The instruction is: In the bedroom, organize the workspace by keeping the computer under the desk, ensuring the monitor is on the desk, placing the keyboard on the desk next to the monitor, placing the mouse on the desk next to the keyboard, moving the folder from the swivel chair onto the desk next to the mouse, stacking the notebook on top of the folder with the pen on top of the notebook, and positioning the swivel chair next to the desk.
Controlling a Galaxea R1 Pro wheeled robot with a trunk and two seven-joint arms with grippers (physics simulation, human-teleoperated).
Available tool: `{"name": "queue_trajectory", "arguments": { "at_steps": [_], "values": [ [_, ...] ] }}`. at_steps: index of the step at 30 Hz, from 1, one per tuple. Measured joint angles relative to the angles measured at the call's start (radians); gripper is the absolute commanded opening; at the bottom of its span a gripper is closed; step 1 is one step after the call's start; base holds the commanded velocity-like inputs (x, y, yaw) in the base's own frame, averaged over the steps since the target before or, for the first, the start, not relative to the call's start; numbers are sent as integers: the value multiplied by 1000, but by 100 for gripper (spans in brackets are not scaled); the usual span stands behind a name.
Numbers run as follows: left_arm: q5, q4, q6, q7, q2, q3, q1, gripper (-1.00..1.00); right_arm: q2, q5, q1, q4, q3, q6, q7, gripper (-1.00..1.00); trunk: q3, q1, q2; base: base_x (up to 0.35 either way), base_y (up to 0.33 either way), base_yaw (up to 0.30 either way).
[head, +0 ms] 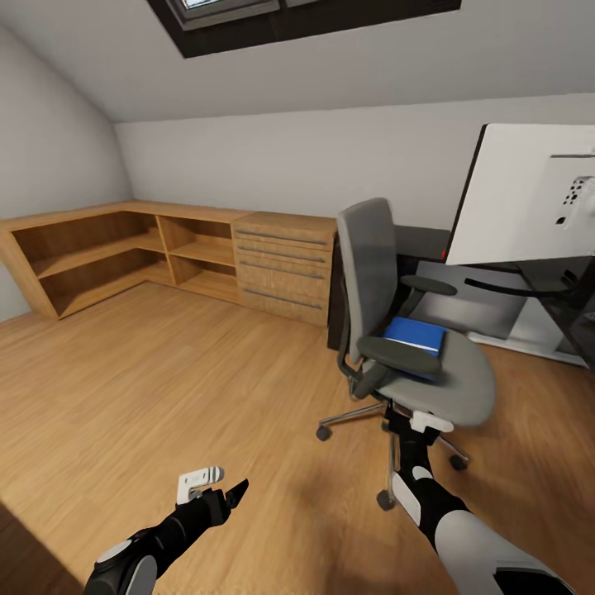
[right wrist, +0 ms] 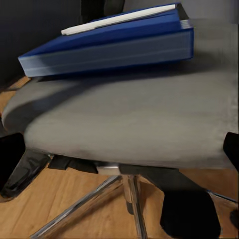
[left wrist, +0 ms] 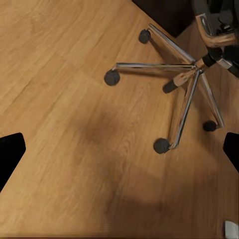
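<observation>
- Folder: bright blue, lies flat on the grey seat of the swivel chair, toward the seat's rear near the backrest. In the right wrist view the folder has a white pen lying on top and sits on the far part of the seat pad.
- Left arm: low at the view's lower left, forearm angled up and inward over bare floor. Left gripper hangs above the wood floor, well apart from the chair; its fingers look spread, since the left wrist view shows the two dark fingertips at opposite edges with nothing between them.
- Right arm: reaches forward from the lower right, wrist raised to the front rim of the seat. Right gripper sits just below and in front of that rim; the right wrist view shows its dark fingertips set wide apart, holding nothing.
- Chair base: chrome five-star legs on black casters, standing on the wood floor.
- Desk: black top on white legs, just behind and right of the chair.
- Monitor: on the desk, light back side toward the camera, tilted.
- Oak shelving unit with drawers runs along the far wall, under a sloped ceiling with a skylight.
</observation>
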Motion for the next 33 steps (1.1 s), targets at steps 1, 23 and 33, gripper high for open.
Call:
{"name": "queue_trajectory", "arguments": {
  "at_steps": [1, 23, 33],
  "values": [
    [0, 0, 0, 0, 0, 0, 0, 100, 0, 0, 0, 0, 0, 0, 0, 100, 0, 0, 0, -66, -115, 0],
    [-2, 0, 1, -1, 0, -1, 0, 100, -3, 2, 2, -127, -1, 52, -130, 100, 0, 0, 0, -11, -19, 0],
    [-2, 0, 1, -1, 0, -1, 0, 100, -7, 2, 2, -165, -2, 136, -168, 100, 0, 0, 0, 5, 0, 0]
  ]
}}
